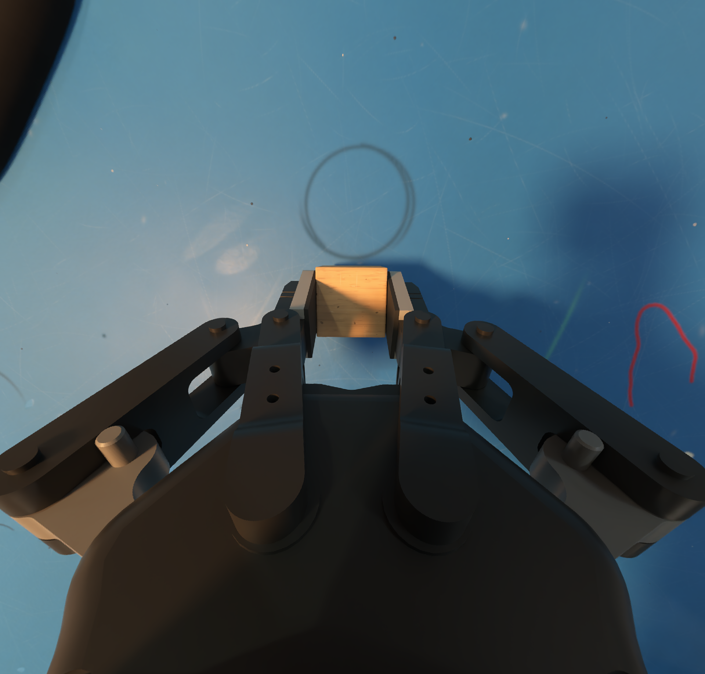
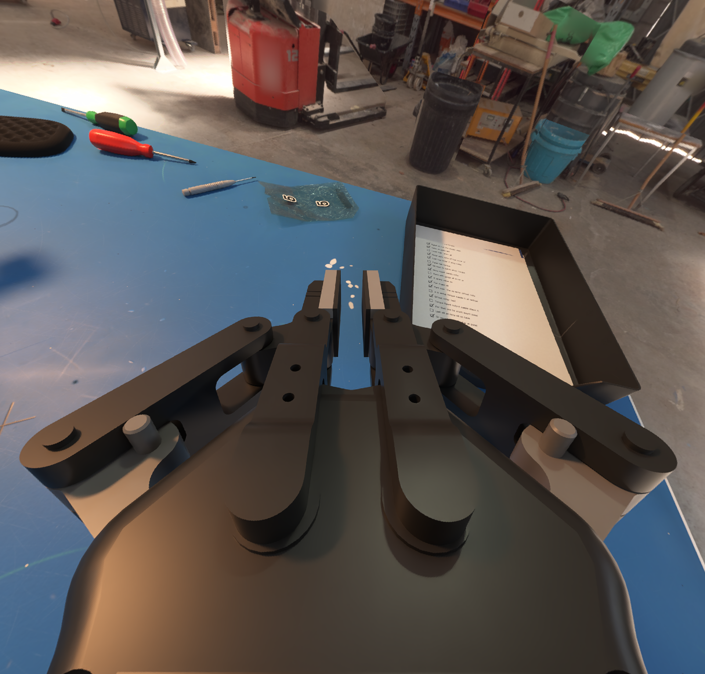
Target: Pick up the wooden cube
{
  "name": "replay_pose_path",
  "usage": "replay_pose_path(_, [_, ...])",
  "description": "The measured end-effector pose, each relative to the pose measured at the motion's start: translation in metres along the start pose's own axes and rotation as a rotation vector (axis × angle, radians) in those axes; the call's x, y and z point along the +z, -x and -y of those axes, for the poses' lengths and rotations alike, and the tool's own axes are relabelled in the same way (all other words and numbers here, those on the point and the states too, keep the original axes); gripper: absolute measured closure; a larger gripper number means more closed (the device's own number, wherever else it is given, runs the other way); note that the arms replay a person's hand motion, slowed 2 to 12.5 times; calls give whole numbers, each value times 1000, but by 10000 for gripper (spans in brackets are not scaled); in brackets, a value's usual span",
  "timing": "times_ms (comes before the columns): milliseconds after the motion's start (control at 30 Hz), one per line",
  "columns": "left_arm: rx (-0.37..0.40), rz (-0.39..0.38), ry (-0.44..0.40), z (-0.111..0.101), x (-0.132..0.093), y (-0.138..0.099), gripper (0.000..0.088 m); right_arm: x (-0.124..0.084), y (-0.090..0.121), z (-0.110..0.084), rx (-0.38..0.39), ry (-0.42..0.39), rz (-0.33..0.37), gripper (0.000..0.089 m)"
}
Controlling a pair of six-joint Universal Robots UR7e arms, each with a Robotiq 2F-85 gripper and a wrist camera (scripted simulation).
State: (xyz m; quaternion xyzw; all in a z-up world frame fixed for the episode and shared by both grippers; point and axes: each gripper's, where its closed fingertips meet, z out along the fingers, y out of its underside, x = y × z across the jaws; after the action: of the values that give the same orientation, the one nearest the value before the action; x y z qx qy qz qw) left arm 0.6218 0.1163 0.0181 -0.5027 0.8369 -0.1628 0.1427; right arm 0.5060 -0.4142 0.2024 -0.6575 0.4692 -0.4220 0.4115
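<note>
The wooden cube (image 1: 351, 304) is a small light-wood block, seen in the left wrist view between my left gripper's pads. My left gripper (image 1: 351, 287) is shut on it, one pad flat against each side face. The blue table (image 1: 152, 121) lies below, and a shadow falls under the cube and off to the right. My right gripper (image 2: 351, 287) hovers over the blue table (image 2: 190, 274) with a narrow gap between its pads and nothing in it. The cube does not show in the right wrist view.
A black tray (image 2: 549, 232) holding a printed sheet stands right of my right gripper, near the table's edge. A red screwdriver (image 2: 126, 146), a green-and-black one (image 2: 112, 121), a small grey one (image 2: 213, 187), a clear bag (image 2: 313, 201) and a black perforated pad (image 2: 30, 134) lie farther off.
</note>
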Motion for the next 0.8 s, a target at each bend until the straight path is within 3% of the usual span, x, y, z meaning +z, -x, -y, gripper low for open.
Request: replay_pose_path(800, [71,116,-231,29,-40,10,579,13,17,-7,-64,53,16,791])
